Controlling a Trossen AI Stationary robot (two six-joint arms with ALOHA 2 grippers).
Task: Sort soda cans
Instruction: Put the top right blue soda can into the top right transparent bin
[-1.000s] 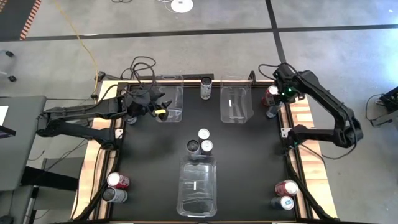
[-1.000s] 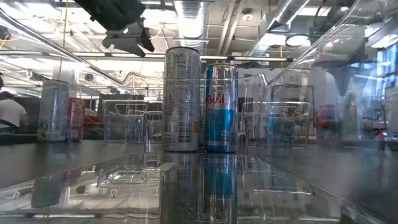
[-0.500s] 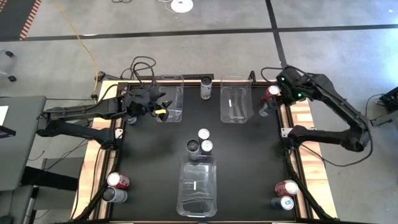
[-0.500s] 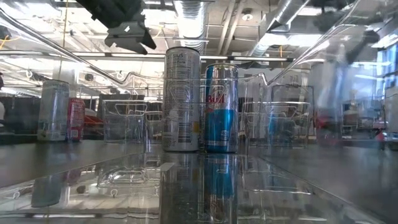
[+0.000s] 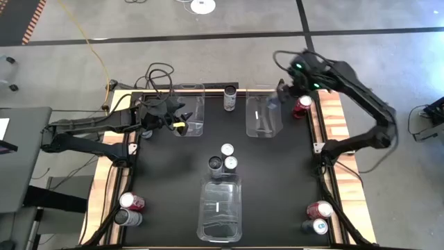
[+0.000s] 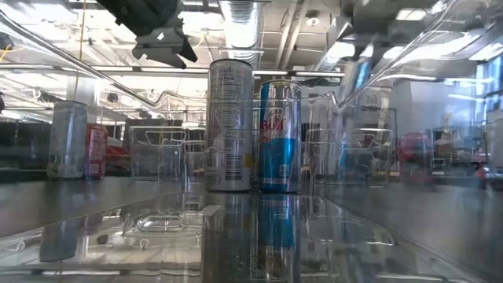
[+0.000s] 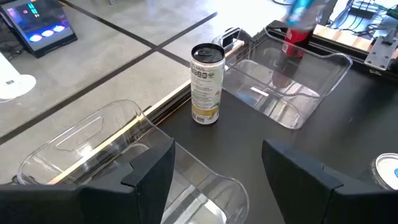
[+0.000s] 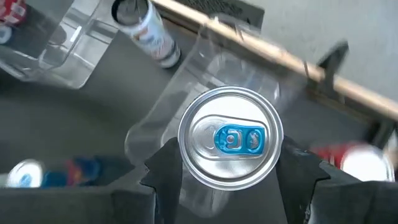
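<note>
My right gripper is shut on a blue-and-silver soda can above the far-right clear bin. A red can stands by the table's right edge. My left gripper is open and empty over the far-left clear bin; the bin also shows between its fingers in the left wrist view. A grey can stands between the two far bins. Three cans stand at the table's middle, beyond the near bin. My right gripper pinches the can's side wall between its two fingers, one finger on each side just below the silver top. The fingers point down from above. The can hangs upright with its top up, lifted clear, over the bin's right wall.
A red can and a dark can stand at the near left corner. A red can and a blue can stand at the near right corner. Bare black tabletop lies between the bins.
My right gripper has lifted the blue-and-silver can from beside the red can at the table's right edge. It has carried the can up and toward the far left, over the far-right bin. The red can has stayed in place.
</note>
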